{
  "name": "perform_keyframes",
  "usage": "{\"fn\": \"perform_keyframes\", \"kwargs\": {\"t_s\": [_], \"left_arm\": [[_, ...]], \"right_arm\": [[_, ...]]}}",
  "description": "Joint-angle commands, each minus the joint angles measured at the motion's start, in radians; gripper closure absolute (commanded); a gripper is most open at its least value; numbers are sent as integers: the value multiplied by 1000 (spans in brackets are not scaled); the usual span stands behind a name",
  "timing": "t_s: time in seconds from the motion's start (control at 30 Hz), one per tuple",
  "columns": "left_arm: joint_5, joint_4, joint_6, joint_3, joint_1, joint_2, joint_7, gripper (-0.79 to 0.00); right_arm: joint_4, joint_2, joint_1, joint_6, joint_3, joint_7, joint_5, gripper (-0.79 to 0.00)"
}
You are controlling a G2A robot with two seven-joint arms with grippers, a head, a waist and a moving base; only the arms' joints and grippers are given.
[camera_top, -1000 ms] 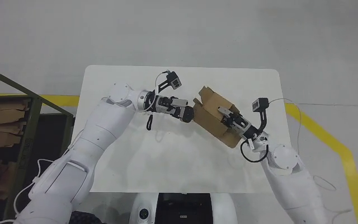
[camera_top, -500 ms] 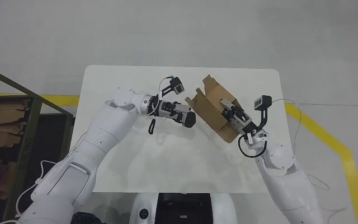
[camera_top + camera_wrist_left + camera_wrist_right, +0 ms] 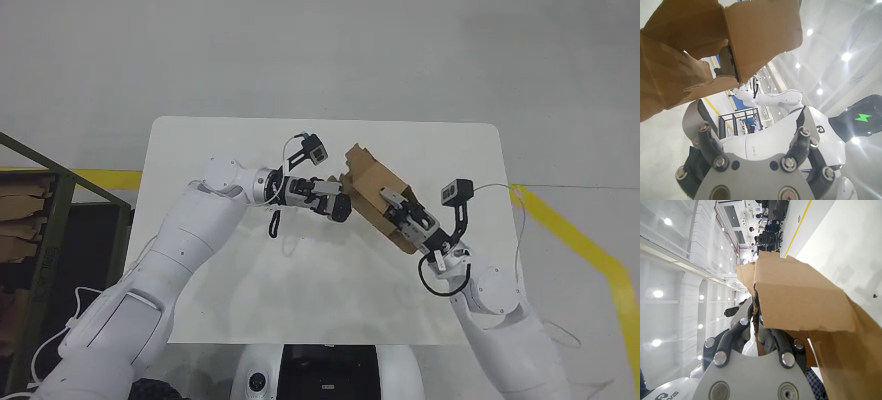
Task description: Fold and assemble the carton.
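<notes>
White worktop (image 3: 330, 300), yellow tape (image 3: 566, 226) on the floor past its right side, and the carton (image 3: 383, 195) over the worktop's right half, between the two arms. It looks lifted clear of the surface, though from above I can't be sure. Its long axis runs on a diagonal, from a far-left end to a near-right end by the right arm.

The right end effector (image 3: 408, 218) has that near-right end. Seen from its wrist, the fingers (image 3: 745, 313) are pinched tight on a cardboard wall, and the carton's body spreads away beyond them.

The left end effector (image 3: 337, 204) sits right at the opposite, far-left end, where loose flaps (image 3: 358, 160) stick out. Its fingers (image 3: 702, 117) are spread wide with nothing between them. From that wrist the carton hangs just past the fingertips and off to one side, with one of the flaps bent across in front.

So the left arm is the free one, and the nearer to the open end. I'd judge the coming move is its job: fold a flap inward along that diagonal while the right arm braces the body. Since the cardboard lies aside of the open fingers rather than between them, the left arm would need to shift over before it can press squarely. Assembly looks early, with the flaps not yet folded.
</notes>
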Motion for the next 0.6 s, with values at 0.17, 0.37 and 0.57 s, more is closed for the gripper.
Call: {"fn": "perform_keyframes", "kwargs": {"t_s": [0.17, 0.37, 0.57], "left_arm": [[9, -14, -8, -8, 5, 0, 8, -785], [14, -26, -13, -19, 10, 2, 13, -785], [18, -37, -12, -22, 16, 3, 12, -785]], "right_arm": [[-22, -4, -15, 27, -10, -1, 30, 0], [-38, -8, -25, 33, -15, -38, 43, 0], [-46, -13, -24, 24, -8, -86, 42, 0]]}}
